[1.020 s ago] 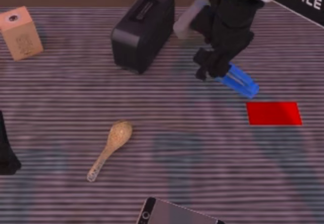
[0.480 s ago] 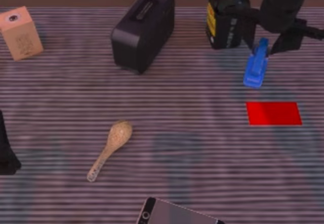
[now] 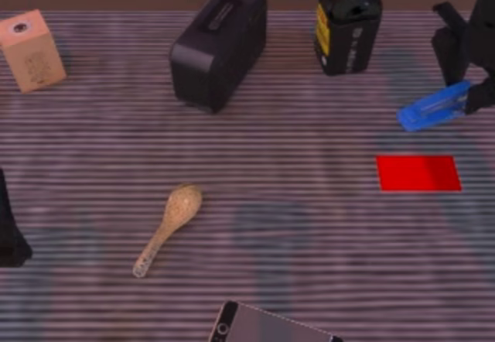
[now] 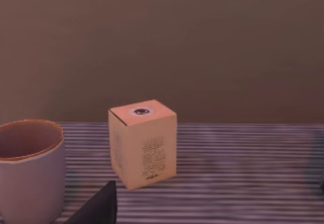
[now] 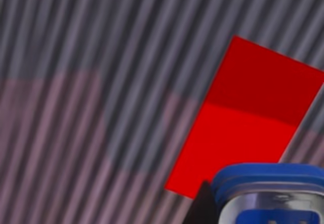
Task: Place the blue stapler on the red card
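The blue stapler point(image 3: 435, 107) hangs above the table at the far right of the top view, lying nearly level with one end tipped slightly up toward the right edge. That raised end sits between the dark fingers of the right gripper point(image 3: 473, 94), which are clamped on it; the rest of the stapler sticks out leftward, free of the jaws. It is beyond the red card point(image 3: 418, 172), which lies flat on the striped tabletop point(image 3: 309, 226) nearer the camera, so the two are apart and not overlapping in the top view.

The right wrist view shows what the top view cannot: the stapler's rounded blue end point(image 5: 268, 191) close against the lens, with one dark finger point(image 5: 201, 206) beside it and the red card point(image 5: 248, 117) below, part of it in shadow.

A black bottle with a yellow label point(image 3: 347, 25) stands left of the gripper at the far edge, and a black boxy device point(image 3: 219, 46) farther left. A wooden spoon point(image 3: 168, 227) and a phone's corner point(image 3: 267, 325) lie nearer. Nothing lies between stapler and card.

The left arm point(image 3: 11, 230) is parked at the left edge; its wrist view shows an orange carton point(image 4: 143, 143) and a cup point(image 4: 29, 168).
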